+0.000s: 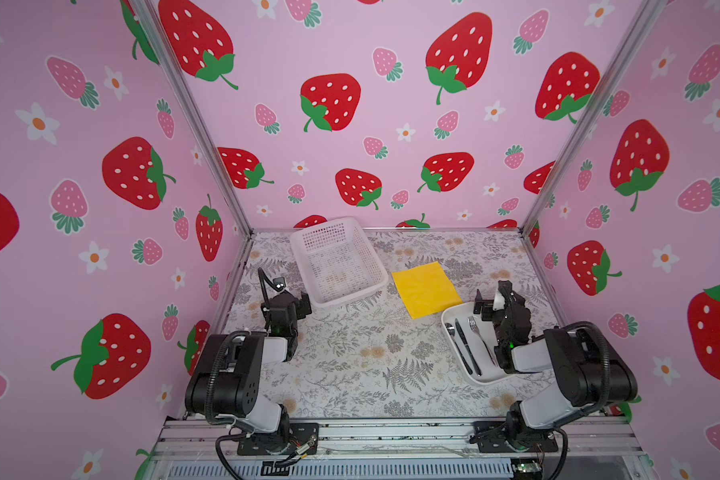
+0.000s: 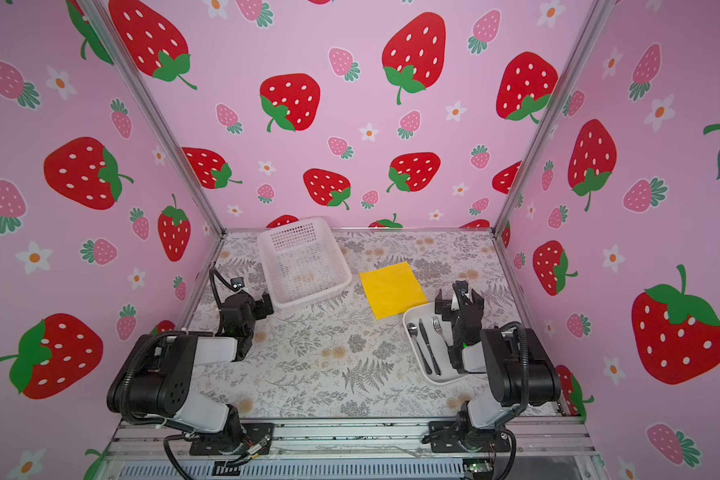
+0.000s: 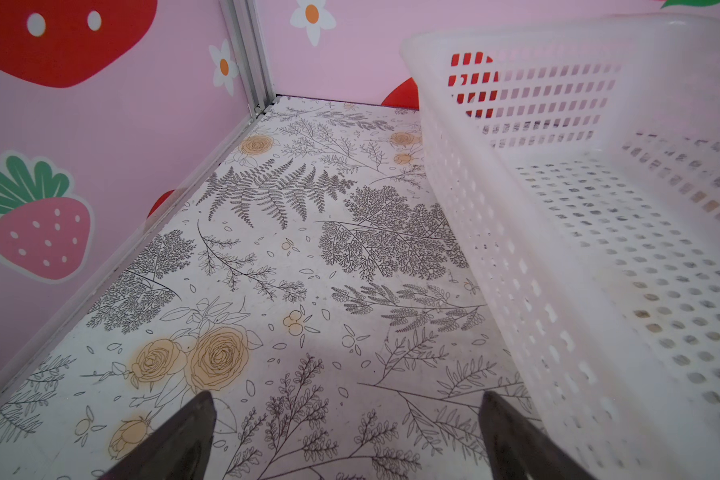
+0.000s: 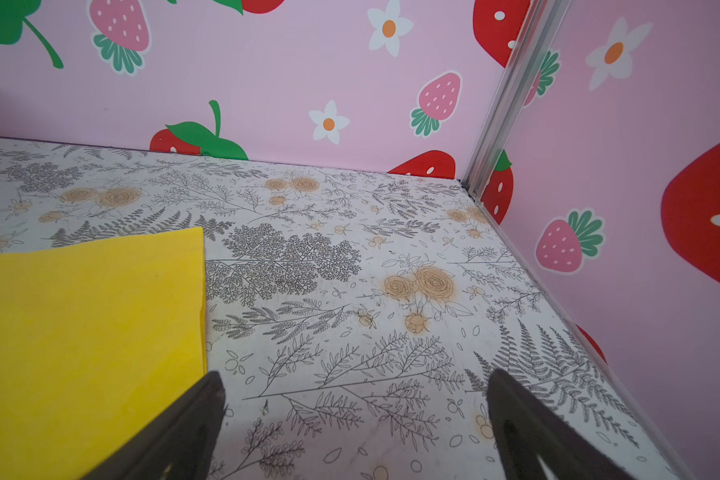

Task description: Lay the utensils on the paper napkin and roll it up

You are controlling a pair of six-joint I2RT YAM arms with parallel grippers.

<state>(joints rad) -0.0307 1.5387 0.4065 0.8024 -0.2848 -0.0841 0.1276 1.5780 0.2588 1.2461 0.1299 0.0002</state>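
The yellow paper napkin (image 1: pixel 426 289) (image 2: pixel 392 289) lies flat on the floral table, right of centre. The utensils rest in a white tray (image 1: pixel 488 376) (image 2: pixel 445 377) just in front of it: a dark spoon (image 1: pixel 451 330), a dark knife (image 1: pixel 468 349) and a silver fork (image 1: pixel 476 328). My right gripper (image 1: pixel 491 294) (image 4: pixel 356 377) hovers open over the tray's far end, with the napkin (image 4: pixel 88 332) beside one finger and nothing between the jaws. My left gripper (image 1: pixel 300 300) (image 3: pixel 347 399) is open and empty next to the basket.
A white mesh basket (image 1: pixel 337 224) (image 2: pixel 304 226) (image 3: pixel 516 41) stands at the back, left of the napkin, and holds nothing that I can see. Pink strawberry walls close in three sides. Both arm bases sit on the front rail.
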